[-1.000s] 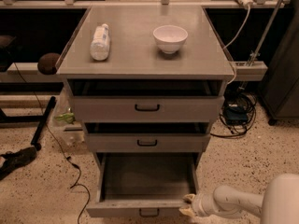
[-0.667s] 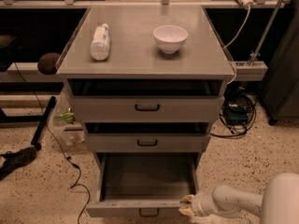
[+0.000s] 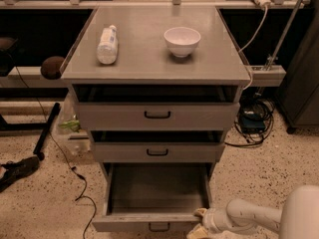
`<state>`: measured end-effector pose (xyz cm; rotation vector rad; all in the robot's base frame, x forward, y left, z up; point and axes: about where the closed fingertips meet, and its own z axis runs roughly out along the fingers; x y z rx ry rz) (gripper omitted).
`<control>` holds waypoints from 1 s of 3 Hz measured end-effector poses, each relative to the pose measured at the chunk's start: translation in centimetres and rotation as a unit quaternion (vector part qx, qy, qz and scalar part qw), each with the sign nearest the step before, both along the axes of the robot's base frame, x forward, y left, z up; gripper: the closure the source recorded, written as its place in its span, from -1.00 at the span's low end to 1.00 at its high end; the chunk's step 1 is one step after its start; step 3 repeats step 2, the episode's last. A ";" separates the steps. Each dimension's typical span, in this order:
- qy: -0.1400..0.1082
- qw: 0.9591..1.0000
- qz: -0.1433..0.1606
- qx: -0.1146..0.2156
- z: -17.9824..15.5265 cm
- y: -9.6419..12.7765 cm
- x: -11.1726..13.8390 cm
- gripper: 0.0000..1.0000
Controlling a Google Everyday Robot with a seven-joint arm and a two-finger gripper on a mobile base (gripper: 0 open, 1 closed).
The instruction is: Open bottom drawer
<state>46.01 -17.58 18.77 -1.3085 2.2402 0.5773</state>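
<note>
The bottom drawer (image 3: 157, 223) of the grey cabinet is pulled out wide. Its empty inside shows, and its black bar handle (image 3: 159, 227) sits at the lower edge of the view. My gripper (image 3: 199, 223) is at the right end of the drawer's front panel, low in the view, with the white arm (image 3: 259, 216) coming in from the lower right. The fingers touch or sit right beside the drawer's front right corner. The mid drawer (image 3: 157, 152) and the top drawer (image 3: 157, 115) are each slightly ajar.
A white bowl (image 3: 182, 40) and a plastic bottle (image 3: 106, 44) lying on its side rest on the cabinet top (image 3: 149, 59). Cables (image 3: 75, 173) trail over the speckled floor at left. More cables and a box (image 3: 253, 118) lie at right.
The gripper has shifted slightly left along the drawer's front right corner. The drawer stays pulled out about the same amount.
</note>
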 end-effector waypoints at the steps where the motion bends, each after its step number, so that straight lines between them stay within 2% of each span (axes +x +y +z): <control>1: 0.000 1.000 0.000 0.000 0.0 0.0 0.0 -1.00; 3: 0.000 1.000 0.000 0.000 0.0 0.0 0.0 -1.00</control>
